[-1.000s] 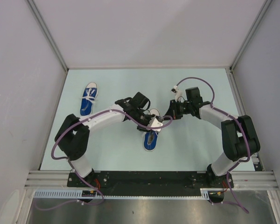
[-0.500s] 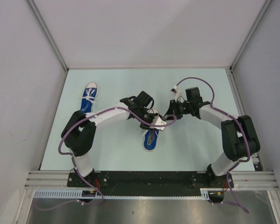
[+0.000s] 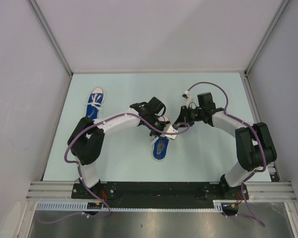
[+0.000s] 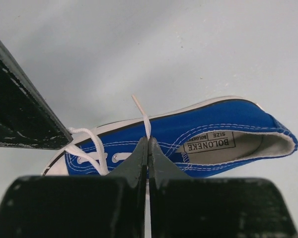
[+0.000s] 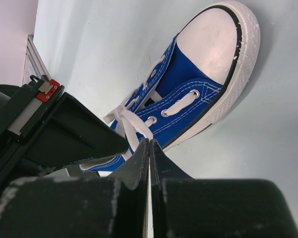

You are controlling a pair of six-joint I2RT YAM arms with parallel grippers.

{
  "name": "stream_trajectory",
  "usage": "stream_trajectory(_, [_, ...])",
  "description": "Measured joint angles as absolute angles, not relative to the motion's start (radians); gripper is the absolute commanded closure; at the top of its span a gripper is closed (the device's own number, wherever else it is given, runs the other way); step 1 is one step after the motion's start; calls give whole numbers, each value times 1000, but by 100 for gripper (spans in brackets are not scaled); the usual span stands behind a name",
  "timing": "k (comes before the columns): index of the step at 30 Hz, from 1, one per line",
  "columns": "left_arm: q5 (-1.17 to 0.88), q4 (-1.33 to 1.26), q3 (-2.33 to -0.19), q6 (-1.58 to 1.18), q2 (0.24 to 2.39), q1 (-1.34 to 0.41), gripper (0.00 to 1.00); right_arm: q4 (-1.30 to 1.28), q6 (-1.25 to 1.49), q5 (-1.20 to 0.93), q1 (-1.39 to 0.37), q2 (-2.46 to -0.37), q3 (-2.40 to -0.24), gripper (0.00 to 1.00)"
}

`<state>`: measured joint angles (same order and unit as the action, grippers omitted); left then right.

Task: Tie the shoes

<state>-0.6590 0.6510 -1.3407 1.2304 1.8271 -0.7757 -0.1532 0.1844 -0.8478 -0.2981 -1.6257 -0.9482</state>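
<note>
Evidently the lace [image 4: 140, 110] (limp, light, likely slippery) is pinched by left gripper [image 4: 148, 141] and right gripper [image 5: 149, 144], jaws closed; ends are best gripped.

Blue canvas sneaker [image 5: 188, 82] with matt white rubber toe cap [image 5: 213, 42], flat woven laces [image 5: 131, 121]

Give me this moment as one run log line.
left gripper: shut on lace | right gripper: shut on lace | near shoe: at grippers | far shoe: untouched

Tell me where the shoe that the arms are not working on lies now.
That shoe lies in the top view on the far left of the table, apart from the other shoe at the centre.
</note>
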Motion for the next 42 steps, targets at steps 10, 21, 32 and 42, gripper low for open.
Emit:
stream_trajectory(10, [-707, 733, -1330, 1235, 1814, -777, 100, -137, 192, -854, -299, -1631, -948, 100])
stream_trajectory(21, [-745, 760, -1271, 1234, 1756, -779, 100, -137, 192, -862, -302, -1639, -948, 100])
stream_trajectory(32, [-760, 772, -1245, 1239, 1731, -778, 100, -142, 192, -881, -306, -1644, -948, 86])
stream_trajectory(42, [-768, 821, -1222, 1244, 1717, -778, 100, -157, 169, -884, -299, -1662, -956, 54])
